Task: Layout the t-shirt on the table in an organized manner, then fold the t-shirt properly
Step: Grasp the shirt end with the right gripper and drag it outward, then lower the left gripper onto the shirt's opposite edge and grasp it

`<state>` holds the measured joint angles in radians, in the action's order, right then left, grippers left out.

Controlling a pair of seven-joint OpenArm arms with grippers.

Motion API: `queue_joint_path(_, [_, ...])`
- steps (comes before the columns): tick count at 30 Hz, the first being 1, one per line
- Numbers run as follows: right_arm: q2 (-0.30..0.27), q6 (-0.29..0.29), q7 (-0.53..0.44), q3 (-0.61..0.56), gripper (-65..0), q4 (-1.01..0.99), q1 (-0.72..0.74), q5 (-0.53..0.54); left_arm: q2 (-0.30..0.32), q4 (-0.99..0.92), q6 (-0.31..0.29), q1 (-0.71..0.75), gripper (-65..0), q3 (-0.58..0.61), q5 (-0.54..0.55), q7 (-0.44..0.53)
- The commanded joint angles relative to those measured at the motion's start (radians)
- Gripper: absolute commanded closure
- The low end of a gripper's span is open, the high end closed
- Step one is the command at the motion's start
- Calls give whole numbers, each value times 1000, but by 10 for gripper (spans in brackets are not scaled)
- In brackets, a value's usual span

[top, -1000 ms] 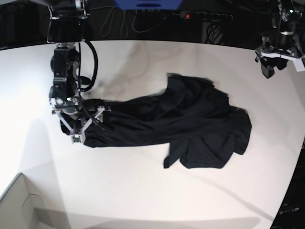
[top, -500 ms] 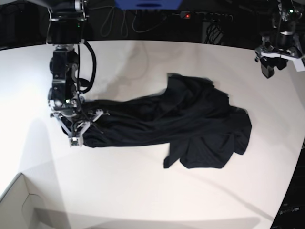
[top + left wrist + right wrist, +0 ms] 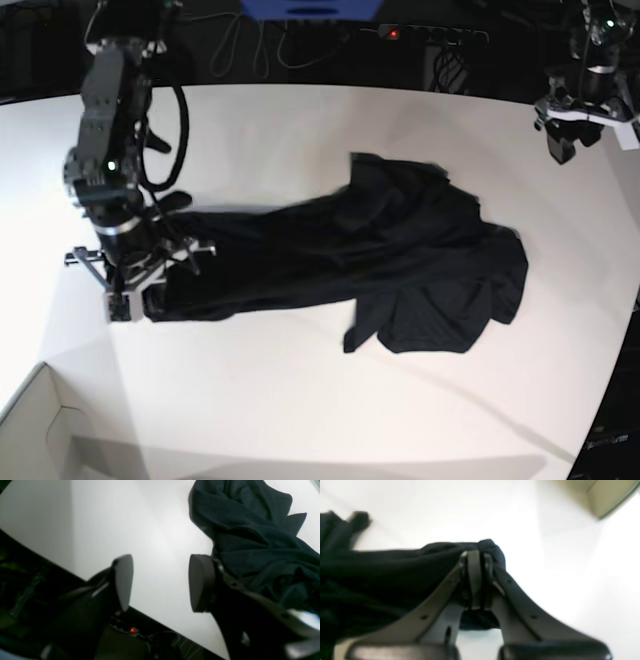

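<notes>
The black t-shirt (image 3: 400,250) lies crumpled on the white table (image 3: 300,400), bunched at the right and drawn out into a long band toward the left. My right gripper (image 3: 128,297) holds the band's left end, high over the table. In the right wrist view the right gripper (image 3: 477,557) is shut, with a fold of the t-shirt (image 3: 395,567) pinched between its tips. My left gripper (image 3: 562,145) hovers at the table's far right edge, away from the cloth. In the left wrist view the left gripper (image 3: 160,582) is open and empty, with the t-shirt (image 3: 250,535) beyond its right finger.
A pale cardboard box (image 3: 40,430) sits at the near left corner and shows as the box (image 3: 607,497) ahead of the right gripper. Cables and a power strip (image 3: 430,33) with a red light run behind the table's far edge.
My right gripper has shut on the t-shirt's left end and lifted it up off the table. The left arm has stayed in place.
</notes>
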<state>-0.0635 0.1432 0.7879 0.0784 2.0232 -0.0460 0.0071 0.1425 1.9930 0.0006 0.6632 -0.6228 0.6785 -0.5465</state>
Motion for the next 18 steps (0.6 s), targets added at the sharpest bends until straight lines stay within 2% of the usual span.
queue_joint_path(1, [-2, 0, -20, 2, 0, 23, -12, 0, 9, 13, 2, 7, -344, -7, 4, 19])
queue_joint_path(10, [0, 0, -23, 37, 0, 21, -94, 0, 10, 9, 2, -27, -346, -2, 4, 19])
queue_joint_path(14, [46, 2, -22, 159, 0, 9, -88, 0, 9, 9, 2, -76, -346, 2, 4, 18])
queue_joint_path(16, [49, 6, -22, 211, 0, 8, -84, 0, 10, 9, 2, -90, -346, 25, -4, 18])
queue_joint_path(18, [49, 40, -22, 237, 0, 8, -64, 0, 18, 9, 2, -104, -347, 47, -6, 18])
